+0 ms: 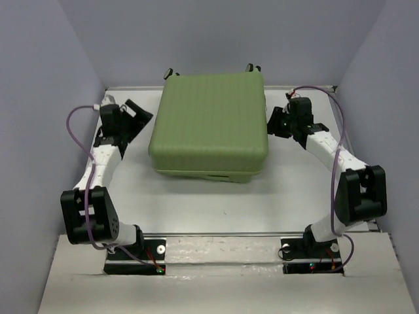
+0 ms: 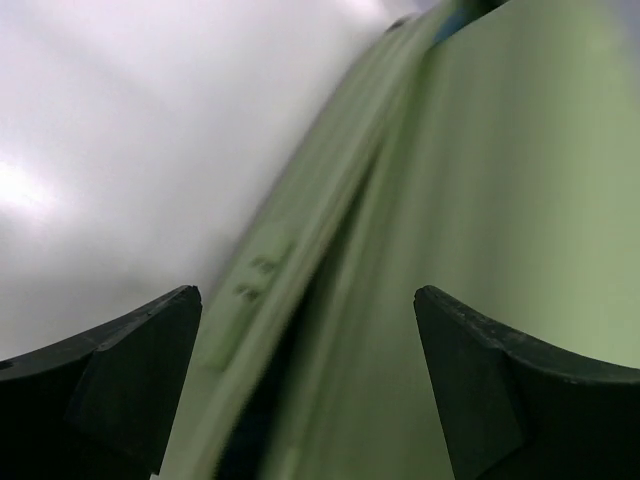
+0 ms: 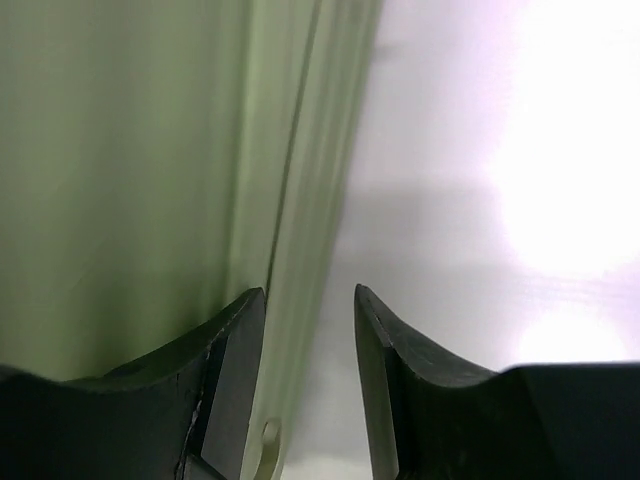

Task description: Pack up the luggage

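On the far half of a white table (image 1: 216, 203), the light-green suitcase (image 1: 209, 124) lies flat with its lid down (black wheels (image 1: 169, 73) at the far end). Beside its left edge, the left claw (image 2: 305, 300) stands released, jaws spread wide. At its right edge, the right claw (image 3: 310, 295) is narrowly parted, grasping nothing.

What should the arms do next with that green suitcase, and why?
Probably draw the left tool away from the luggage. Its lid is down but gapes at the left edge, and both tools, the left tool wide open and the right narrowly parted, stand at its sides, holding nothing.
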Motion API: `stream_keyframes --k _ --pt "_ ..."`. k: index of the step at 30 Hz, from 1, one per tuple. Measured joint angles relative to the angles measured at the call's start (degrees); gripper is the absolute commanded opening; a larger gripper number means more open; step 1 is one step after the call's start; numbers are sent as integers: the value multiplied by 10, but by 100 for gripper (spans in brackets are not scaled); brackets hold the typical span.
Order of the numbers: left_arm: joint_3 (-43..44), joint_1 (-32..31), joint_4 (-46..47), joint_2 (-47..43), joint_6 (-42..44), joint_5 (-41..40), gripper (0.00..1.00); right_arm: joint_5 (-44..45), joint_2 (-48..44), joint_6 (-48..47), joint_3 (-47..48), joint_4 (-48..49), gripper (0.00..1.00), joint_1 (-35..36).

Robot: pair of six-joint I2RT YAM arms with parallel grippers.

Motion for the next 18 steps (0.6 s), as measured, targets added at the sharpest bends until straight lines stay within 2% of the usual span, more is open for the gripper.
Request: stream_keyframes --k 3,6,7,8,9,10,11,12,13,15,18 --pt "110 18 -36 -9 36 7 99 1 -87 -4 -45 -14 42 12" --pt "184 40 -64 -73 69 -2 98 -10 -160 -1 -89 -16 27 20" --pt "184 43 -63 -101 72 -3 93 -21 -199 6 -119 -12 19 24" --pt "178 44 -68 -139 75 0 89 -27 -223 9 -138 -15 16 27" --pt "166 39 -67 -174 78 2 74 -37 -248 14 -159 -15 14 29" --pt "146 23 -64 -210 80 5 66 -42 -263 17 -172 -15 12 31" --pt "119 -8 -67 -252 83 7 58 -50 -287 22 -195 -17 9 33" --pt "90 -48 -73 -286 89 9 45 -58 -309 27 -214 -21 7 36" --pt "65 -90 -80 -315 90 8 41 -63 -327 32 -229 -27 7 38" --pt "17 -177 -93 -357 88 12 33 -73 -360 43 -249 -33 7 43" --pt "-65 -301 -134 -420 66 1 31 -67 -377 56 -253 -35 7 76"
